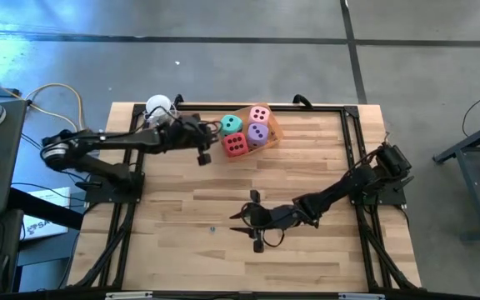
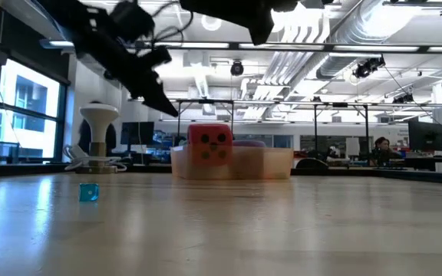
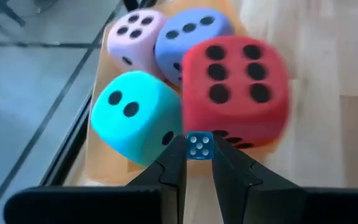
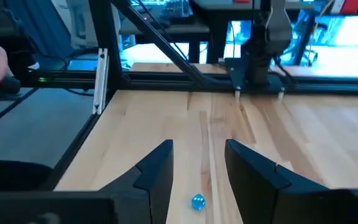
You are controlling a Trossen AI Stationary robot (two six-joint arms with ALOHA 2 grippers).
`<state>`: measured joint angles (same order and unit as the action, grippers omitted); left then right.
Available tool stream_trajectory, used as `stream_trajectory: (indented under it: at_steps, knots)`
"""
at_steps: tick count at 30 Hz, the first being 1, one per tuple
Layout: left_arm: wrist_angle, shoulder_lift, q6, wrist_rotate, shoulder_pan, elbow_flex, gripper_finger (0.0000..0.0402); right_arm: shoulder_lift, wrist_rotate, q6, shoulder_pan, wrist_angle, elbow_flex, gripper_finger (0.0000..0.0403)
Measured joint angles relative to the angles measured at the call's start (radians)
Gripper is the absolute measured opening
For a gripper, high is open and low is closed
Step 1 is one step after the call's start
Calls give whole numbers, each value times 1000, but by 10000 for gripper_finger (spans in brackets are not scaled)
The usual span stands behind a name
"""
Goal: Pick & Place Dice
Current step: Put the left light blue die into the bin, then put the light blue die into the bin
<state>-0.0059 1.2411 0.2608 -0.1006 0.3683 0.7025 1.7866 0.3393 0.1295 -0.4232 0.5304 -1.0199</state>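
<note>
Four soft dice sit together in a shallow clear orange-tinted tray point(image 1: 267, 133) at the table's far side: pink point(image 3: 135, 37), purple point(image 3: 191, 31), red point(image 3: 235, 87) and teal point(image 3: 132, 118). My left gripper point(image 3: 199, 163) hovers just left of the tray point(image 1: 202, 152), shut on a tiny blue translucent die point(image 3: 199, 145). A second tiny blue die point(image 4: 197, 201) lies on the bare wood point(image 1: 212, 228). My right gripper point(image 4: 197, 149) is open and raised above it, near the table's middle point(image 1: 242, 222). My left gripper pinches the tiny blue die point(image 3: 199, 145) between its two fingertips point(image 3: 174, 163), one on each opposite side face. A pipped face points forward toward the red die. The die is lifted clear of the table, in front of the tray's near-left side.
A white mushroom-shaped object point(image 1: 158, 107) stands at the far-left corner, behind the left arm; it also shows in the low view point(image 2: 100, 130). Black frame rails point(image 1: 352, 142) run along the table's edges. Bare wood stretches across the near half point(image 1: 190, 258).
</note>
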Motion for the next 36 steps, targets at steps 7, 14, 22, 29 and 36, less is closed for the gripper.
stream_trajectory:
  at_steps: [7, 14, 22, 29, 36]
  knots:
    - [72, 172, 7, 11, 45, 26, 50, 0, 117, -56, 6, 5, 0, 138]
    - [139, 213, -1, -24, 46, 27, 65, 0, 159, -129, 6, -3, 0, 138]
    - [191, 217, 6, 9, 61, 28, 84, 0, 160, -161, 11, -3, 0, 138]
    - [206, 261, -23, 19, 79, 29, 85, 0, 157, -161, 11, -34, 0, 138]
    - [118, 185, -94, -14, 17, 29, 86, 0, 159, -161, 11, -58, 0, 138]
